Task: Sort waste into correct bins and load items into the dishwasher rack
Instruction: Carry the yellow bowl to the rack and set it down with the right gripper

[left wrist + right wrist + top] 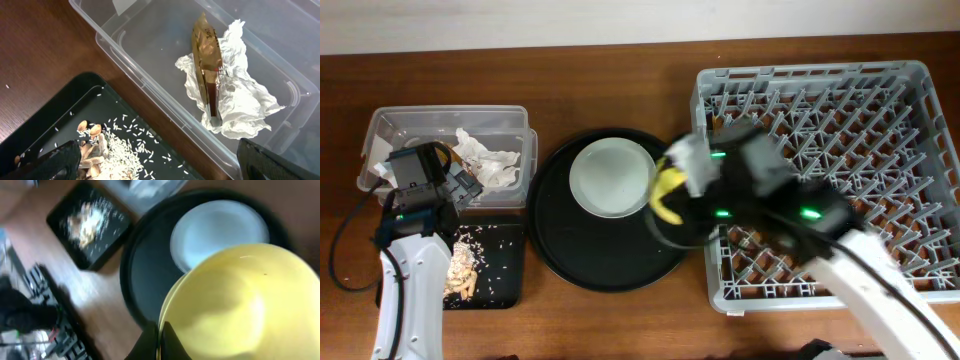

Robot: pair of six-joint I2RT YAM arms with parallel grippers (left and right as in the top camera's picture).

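Yellow glossy round bowl (pixel 230 305) fills the lower right of the right wrist view, its rim pinched between the dark fingers of the right hand (pixel 159 341), which is clenched on that edge; seen from overhead the bowl (pixel 666 190) shows only as a tilted crescent, raised above the 3 o'clock edge of the big round black tray (pixel 580 255), though blur on the arm hides the exact tilt. From this hand the large square grey plastic dishwasher rack (pixel 820 72) lies at 3 o'clock, its near wall just beside the bowl; my reading is that the coming move is a carry in that direction over the wall and down among the upright pegs, with the bowl better kept on edge so it slots between the rows. At 9 o'clock from the bowl, the pale grey-white round plate (pixel 610 178) rests on the round tray, not yet loaded.

Well apart, at the 9 o'clock end of the brown wooden worktop (pixel 620 60), the left hand (pixel 162 162) hangs spread wide and empty above the seam between the clear plastic rectangular tub (pixel 150 85) and the flat black rectangular tray (pixel 510 290); the crumpled white paper napkin (pixel 240 100) and brown-gold shiny wrapper (pixel 206 60) lie in the tub, the beige food scraps (pixel 463 268) on the flat tray; the right arm is plainly the nearer one to the rack.
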